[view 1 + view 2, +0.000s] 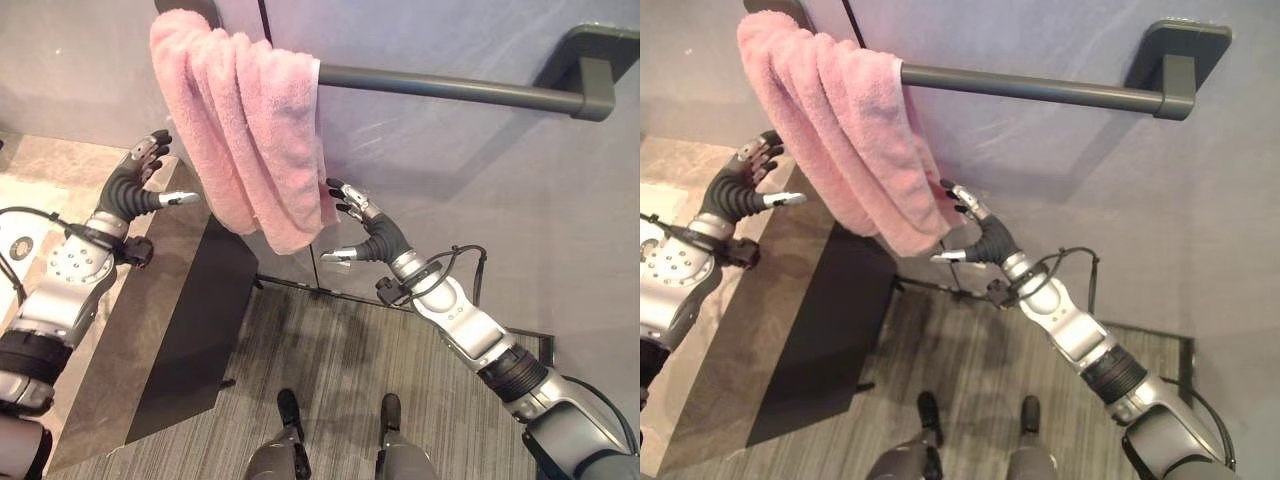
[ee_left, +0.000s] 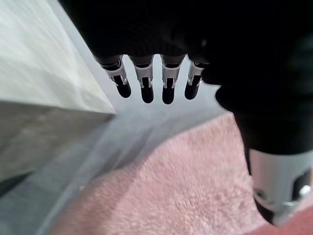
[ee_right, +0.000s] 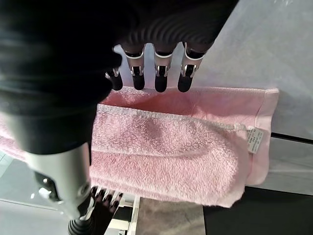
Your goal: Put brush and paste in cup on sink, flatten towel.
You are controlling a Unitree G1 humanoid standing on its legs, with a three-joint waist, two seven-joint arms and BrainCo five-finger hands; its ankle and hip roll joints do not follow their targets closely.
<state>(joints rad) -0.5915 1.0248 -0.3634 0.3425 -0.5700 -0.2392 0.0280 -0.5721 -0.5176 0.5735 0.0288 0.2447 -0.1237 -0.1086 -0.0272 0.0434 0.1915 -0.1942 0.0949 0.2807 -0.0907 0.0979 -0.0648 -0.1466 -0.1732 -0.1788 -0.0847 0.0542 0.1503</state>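
Left hand (image 1: pixel 140 183) just left of bunched pink terry towel (image 1: pixel 245 130) on dark grey wall rail (image 1: pixel 450 88), fingers spread, empty. Towel hangs lengthwise down. Right hand (image 1: pixel 362 228) nearer, fingers open at towel's lower right corner.

Silver-grey arms, seemingly dark-ribbed wrists

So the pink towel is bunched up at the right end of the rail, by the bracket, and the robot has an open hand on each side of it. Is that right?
Not quite. The pink towel is bunched at the rail's left end, away from the bracket, as the left eye view shows. The left hand and right hand are indeed open either side of it.
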